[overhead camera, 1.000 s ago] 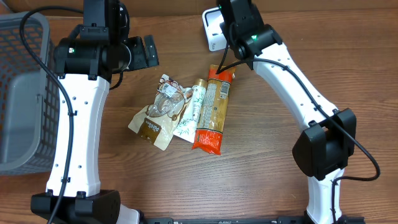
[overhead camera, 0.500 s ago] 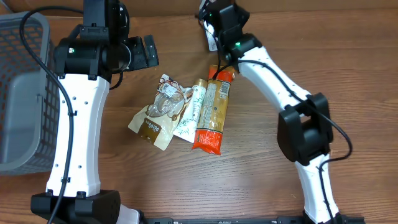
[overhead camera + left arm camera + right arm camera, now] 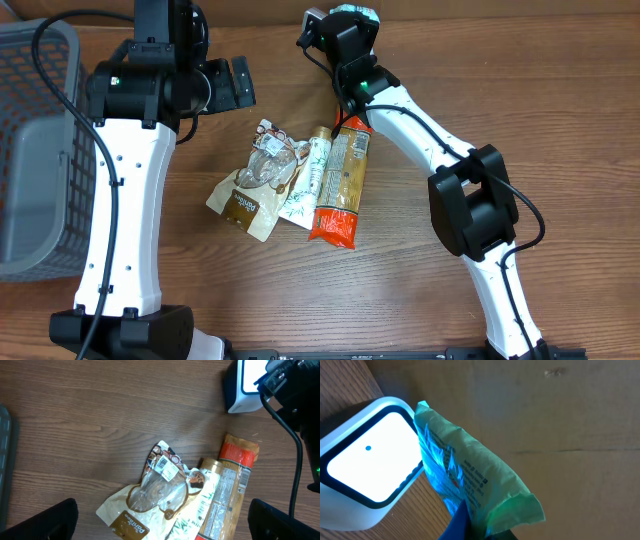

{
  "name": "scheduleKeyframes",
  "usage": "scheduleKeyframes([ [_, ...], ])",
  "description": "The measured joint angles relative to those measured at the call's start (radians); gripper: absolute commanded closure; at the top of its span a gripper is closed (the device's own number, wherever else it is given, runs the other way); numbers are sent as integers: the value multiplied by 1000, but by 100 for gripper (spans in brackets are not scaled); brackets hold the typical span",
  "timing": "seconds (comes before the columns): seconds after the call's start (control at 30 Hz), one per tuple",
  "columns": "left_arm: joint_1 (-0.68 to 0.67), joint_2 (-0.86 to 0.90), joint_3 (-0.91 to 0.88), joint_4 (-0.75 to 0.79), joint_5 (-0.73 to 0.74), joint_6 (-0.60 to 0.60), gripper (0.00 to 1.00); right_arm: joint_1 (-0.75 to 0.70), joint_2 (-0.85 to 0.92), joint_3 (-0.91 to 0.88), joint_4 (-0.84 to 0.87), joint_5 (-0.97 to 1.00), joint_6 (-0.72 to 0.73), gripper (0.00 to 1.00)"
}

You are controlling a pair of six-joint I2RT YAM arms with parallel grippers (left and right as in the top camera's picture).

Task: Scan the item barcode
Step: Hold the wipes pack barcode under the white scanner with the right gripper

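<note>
Since one second ago, the right arm (image 3: 420, 110) has swung to the left. It now lies across the place where the scanner stood uncovered, so from above the scanner is almost all hidden. The right gripper (image 3: 472, 527) is closed tight on the lower end of a green packet (image 3: 470, 477) (only its tips show, at the bottom of the wrist view). The packet stands up from the grip, tilted, with its printed side turned to the scanner (image 3: 365, 467). It hangs just beside the lit white screen, and its left edge overlaps the scanner's dark rim in this view; whether they touch I cannot tell. A blue glow lies on the packet's side nearest the screen. Behind it is brown cardboard (image 3: 560, 420).

The left gripper (image 3: 162, 522) has not moved. Its jaws are fully apart and hold nothing. Below it on the table lie a brown pouch (image 3: 150, 495) with a barcode sticker, a cream pack (image 3: 200, 510) and an orange pack (image 3: 235, 475), all well apart from the packet. A grey basket (image 3: 30, 150) sits at the left side.
</note>
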Motion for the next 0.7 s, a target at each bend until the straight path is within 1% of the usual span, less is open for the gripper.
scheduleKeyframes([
  [0.7,0,0,0,0,0,0,0,-4,2,0,-14,22,-8,96],
])
